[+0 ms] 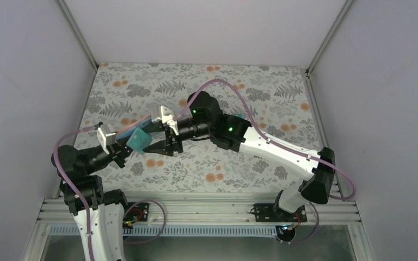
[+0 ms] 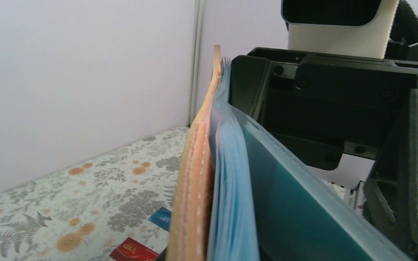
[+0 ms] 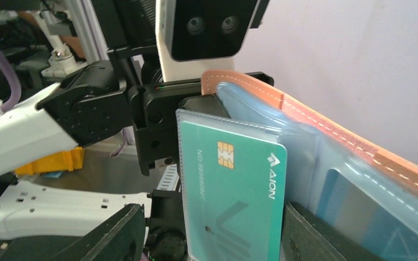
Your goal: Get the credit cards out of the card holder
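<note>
My left gripper (image 1: 122, 145) is shut on the card holder (image 1: 136, 129) and holds it open above the table. The holder is reddish-brown outside (image 2: 196, 185) and light blue inside (image 2: 229, 206). The teal green card (image 3: 231, 196) sits in a clear sleeve of the holder and faces the right wrist camera. My right gripper (image 1: 162, 145) is open, with the teal card (image 1: 139, 140) between its fingers (image 3: 106, 234). The right-hand finger stands at the card's edge. A red card (image 2: 133, 251) and a blue card (image 2: 160, 217) lie on the table below.
The floral table cloth (image 1: 207, 81) is walled on the left, back and right. The right gripper's black body (image 2: 332, 103) fills the space close beside the holder. The arms' rail (image 1: 207, 209) runs along the near edge.
</note>
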